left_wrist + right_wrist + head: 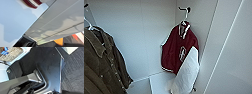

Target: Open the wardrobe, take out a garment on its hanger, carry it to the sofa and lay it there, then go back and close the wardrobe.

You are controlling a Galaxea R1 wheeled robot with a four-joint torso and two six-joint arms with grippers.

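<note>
The wardrobe (146, 37) stands open, and I look into its white inside. The garment (177, 51), a maroon jacket with white sleeves and a white chest emblem, hangs on its hanger (185, 15) at the right of the interior, close to the right side wall. One white sleeve (187, 72) droops down in front. The hanger's hook sits at a small dark fitting high up. In the left wrist view the garment's maroon, white-striped hem (31, 3) shows above a white panel (13, 21) of the wardrobe.
A long olive-brown garment (101, 62) hangs at the left of the wardrobe. The white door (231, 50) stands open on the right. Grey carpet (73, 72) lies beside the robot's dark base (50, 65). An orange patch (58, 41) shows on the floor.
</note>
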